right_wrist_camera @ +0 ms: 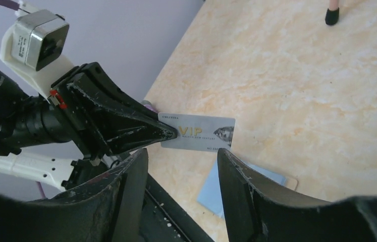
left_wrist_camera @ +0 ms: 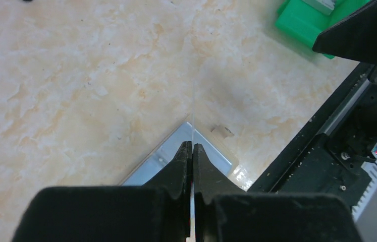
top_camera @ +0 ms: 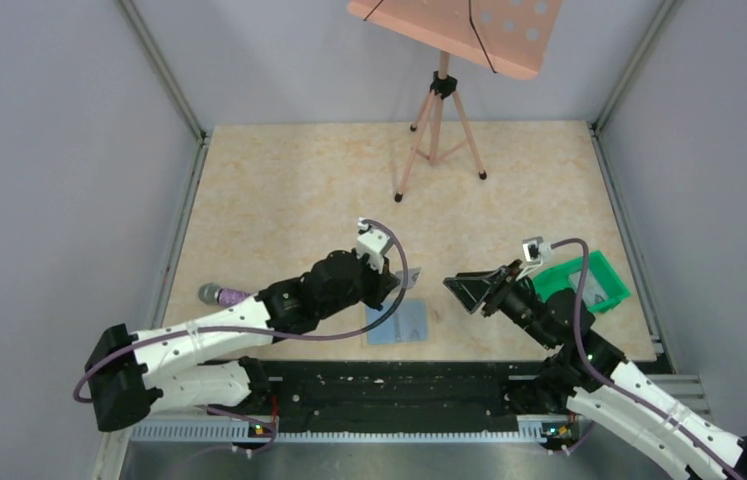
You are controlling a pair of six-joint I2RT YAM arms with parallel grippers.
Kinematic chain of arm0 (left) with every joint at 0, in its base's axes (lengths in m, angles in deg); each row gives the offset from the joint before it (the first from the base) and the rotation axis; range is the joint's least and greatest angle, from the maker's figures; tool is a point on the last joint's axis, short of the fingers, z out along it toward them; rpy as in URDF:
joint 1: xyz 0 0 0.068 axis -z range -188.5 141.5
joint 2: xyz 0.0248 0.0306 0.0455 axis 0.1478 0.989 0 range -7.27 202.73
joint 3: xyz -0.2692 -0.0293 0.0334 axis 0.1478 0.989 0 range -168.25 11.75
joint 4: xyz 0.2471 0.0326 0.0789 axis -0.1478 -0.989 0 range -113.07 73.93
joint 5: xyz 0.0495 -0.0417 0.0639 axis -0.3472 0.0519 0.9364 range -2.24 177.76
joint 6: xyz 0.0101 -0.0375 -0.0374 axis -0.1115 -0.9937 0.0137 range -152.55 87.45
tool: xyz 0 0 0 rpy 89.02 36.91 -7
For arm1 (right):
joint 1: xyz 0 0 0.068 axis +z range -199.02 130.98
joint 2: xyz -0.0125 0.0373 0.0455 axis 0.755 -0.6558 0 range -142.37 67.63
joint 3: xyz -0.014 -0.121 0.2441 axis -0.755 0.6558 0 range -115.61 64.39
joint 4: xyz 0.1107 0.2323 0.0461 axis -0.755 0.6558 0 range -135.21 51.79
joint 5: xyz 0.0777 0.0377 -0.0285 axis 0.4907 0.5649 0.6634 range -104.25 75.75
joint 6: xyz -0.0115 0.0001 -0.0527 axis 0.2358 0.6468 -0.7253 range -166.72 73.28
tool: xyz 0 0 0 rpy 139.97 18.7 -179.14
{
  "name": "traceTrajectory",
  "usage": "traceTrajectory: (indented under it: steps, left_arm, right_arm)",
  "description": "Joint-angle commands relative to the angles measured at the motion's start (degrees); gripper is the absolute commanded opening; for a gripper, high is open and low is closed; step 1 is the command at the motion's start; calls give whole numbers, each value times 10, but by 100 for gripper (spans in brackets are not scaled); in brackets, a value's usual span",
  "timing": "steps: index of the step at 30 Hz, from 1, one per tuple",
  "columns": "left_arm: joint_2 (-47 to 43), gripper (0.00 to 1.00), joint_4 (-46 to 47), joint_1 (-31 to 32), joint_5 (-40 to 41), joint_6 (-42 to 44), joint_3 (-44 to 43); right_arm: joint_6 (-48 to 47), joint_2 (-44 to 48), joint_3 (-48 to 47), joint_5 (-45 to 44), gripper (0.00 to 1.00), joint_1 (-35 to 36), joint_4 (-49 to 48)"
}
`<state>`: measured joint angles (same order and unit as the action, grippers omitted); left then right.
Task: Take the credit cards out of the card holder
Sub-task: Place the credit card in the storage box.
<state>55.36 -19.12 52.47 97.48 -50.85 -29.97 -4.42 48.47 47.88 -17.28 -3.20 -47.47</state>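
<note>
My left gripper [top_camera: 401, 278] is shut on a pale grey credit card [right_wrist_camera: 199, 132] marked VIP and holds it on edge above the table. In the left wrist view that credit card [left_wrist_camera: 194, 113] shows only as a thin line running out from between the closed fingertips of the left gripper [left_wrist_camera: 192, 145]. The card holder [top_camera: 399, 323] lies open and flat below it, light-blue side up. My right gripper [right_wrist_camera: 181, 157] is open with nothing between its fingers, a short way right of the card and apart from it. In the top view the right gripper [top_camera: 459, 290] faces the left one.
A green tray [top_camera: 589, 280] stands at the right behind my right arm, with something pale and flat in it. A purple microphone [top_camera: 224, 295] lies on the left by my left arm. A tripod music stand [top_camera: 439, 130] stands at the back. The black base rail [top_camera: 389, 385] runs along the near edge.
</note>
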Motion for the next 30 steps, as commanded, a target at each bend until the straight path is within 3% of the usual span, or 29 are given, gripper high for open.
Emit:
traceTrajectory:
  steps: [1,11,17,24,30]
  left_arm:
    - [-41,0,-36,-18,-69,-56,-27]
    - [-51,0,-93,-42,-128,-113,-76]
    - [-66,0,-81,-79,-173,-144,-69]
    - [-86,0,-107,-90,-166,-152,-69]
    - [-99,0,-101,-92,-192,-168,-66]
  right_arm:
    - [-29,4,-9,41,56,-6,-30]
    - [-6,-87,-13,147,69,-7,-103]
    - [20,-120,16,199,69,-7,-195]
    - [25,-126,19,130,70,-7,-153]
    - [48,-159,22,160,70,-7,-225]
